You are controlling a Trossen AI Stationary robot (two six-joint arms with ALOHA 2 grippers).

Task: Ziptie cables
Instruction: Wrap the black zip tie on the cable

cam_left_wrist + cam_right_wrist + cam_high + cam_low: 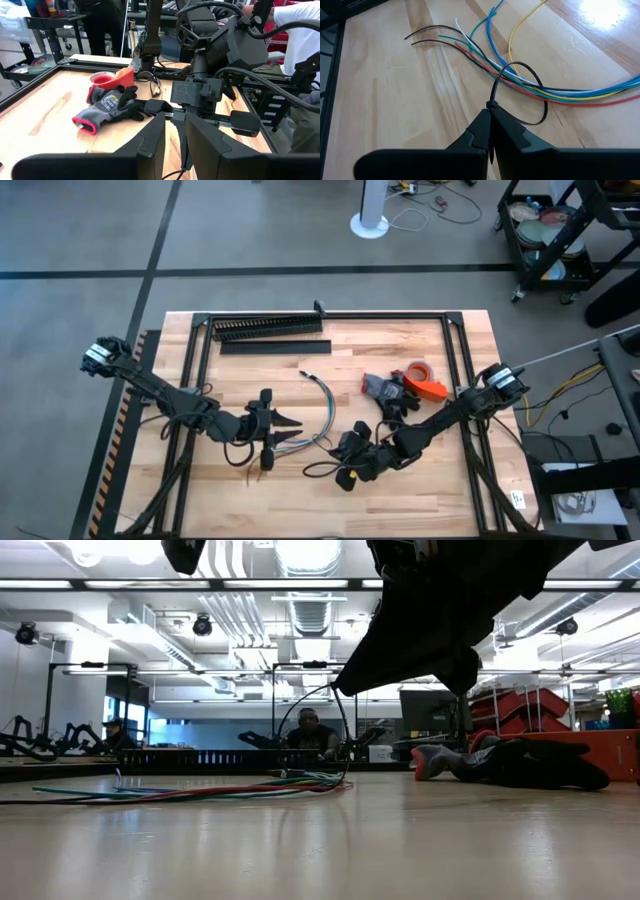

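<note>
My right gripper [490,131] is black, pinching a black ziptie [520,90] looped round blue, yellow, green, red, white and black cables [580,95]. The worktop [395,100] is pale streaked wood. At two o'clock lies a grey-and-red glove [383,388].

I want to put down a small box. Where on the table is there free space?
Bare wood lies between the black duct and the left gripper, also left of the glove. It is crowded around the cables and the right gripper.
</note>
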